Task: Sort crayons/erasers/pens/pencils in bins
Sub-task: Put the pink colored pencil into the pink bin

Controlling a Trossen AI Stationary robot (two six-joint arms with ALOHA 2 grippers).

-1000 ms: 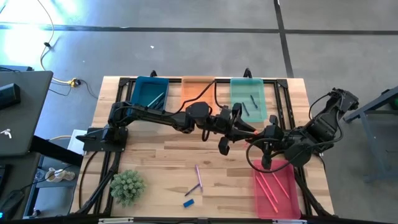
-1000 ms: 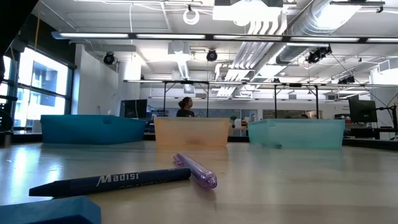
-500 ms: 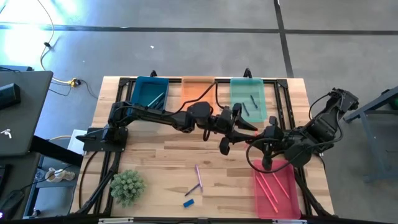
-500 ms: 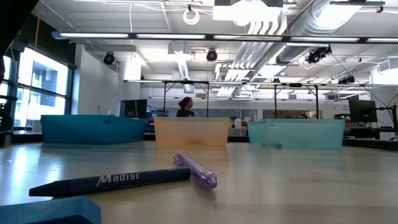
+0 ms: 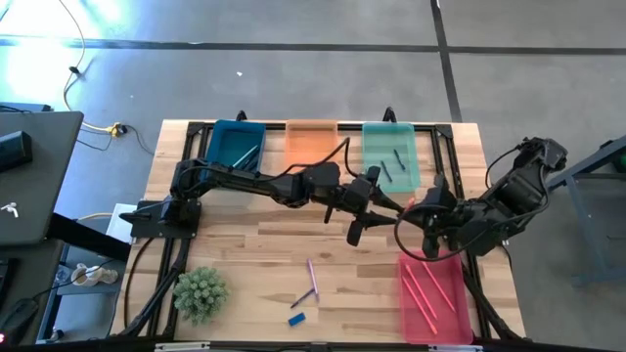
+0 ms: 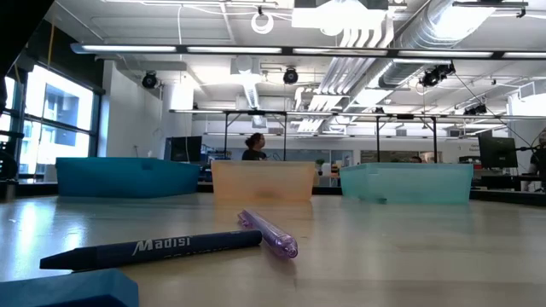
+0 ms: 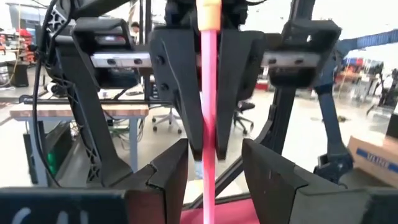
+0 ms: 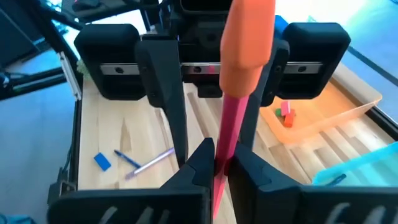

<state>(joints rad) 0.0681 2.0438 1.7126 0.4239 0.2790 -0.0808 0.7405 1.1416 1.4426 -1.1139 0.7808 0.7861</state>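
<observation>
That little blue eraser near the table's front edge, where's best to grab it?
Come straight down from above and pinch the blue eraser across its narrow width. It lies flat, too low for a side approach, and the dark crayon lies close by.

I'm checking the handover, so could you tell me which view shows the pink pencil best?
The right wrist view: the pink pencil is pinched in the right gripper. The left wrist view shows its shaft; the high view barely shows it; the low view misses it.
</observation>
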